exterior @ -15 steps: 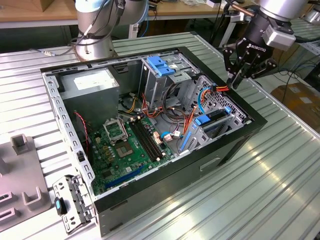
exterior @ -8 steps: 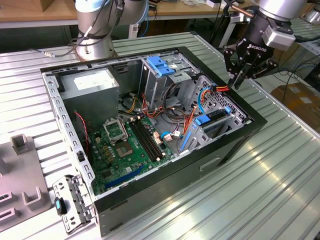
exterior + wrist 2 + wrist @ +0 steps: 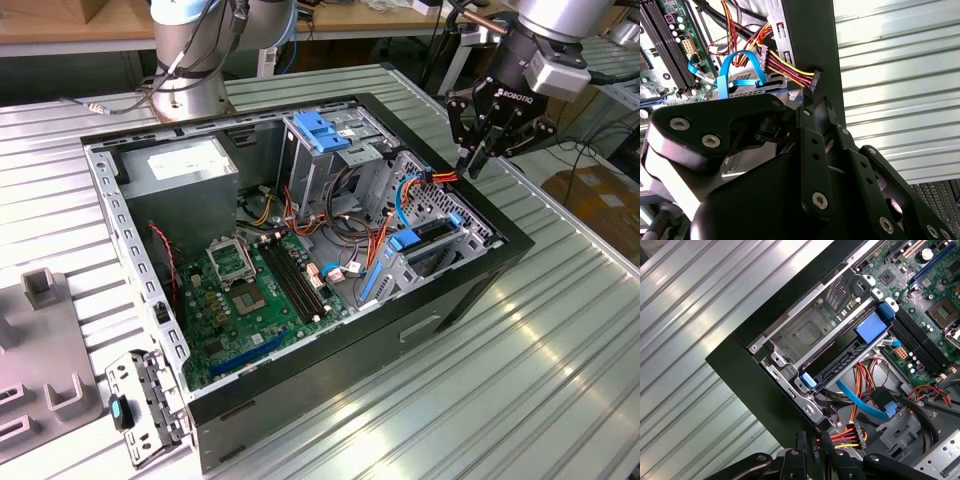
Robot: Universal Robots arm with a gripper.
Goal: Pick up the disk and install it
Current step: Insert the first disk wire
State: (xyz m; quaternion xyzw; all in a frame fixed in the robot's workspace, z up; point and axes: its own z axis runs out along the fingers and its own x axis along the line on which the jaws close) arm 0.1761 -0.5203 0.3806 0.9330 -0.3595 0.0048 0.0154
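Surface: ribbed metal counter (image 3: 560, 330) carrying an open computer case (image 3: 330, 370)
Disk: the disk (image 3: 842, 357) lies in the drive cage (image 3: 807, 332), at the exterior view's right
Tool: the tool (image 3: 470, 165) is narrow, its tips over the case's far-right wall
Second wrist view: power plug (image 3: 814, 81) just beyond the tips
Room: bare counter outside that wall

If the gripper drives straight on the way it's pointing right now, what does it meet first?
Most likely the black cable connector with red, yellow and black wires, which sits right ahead of the gripper at the black edge of the case. Depth is unclear, so they may already touch.
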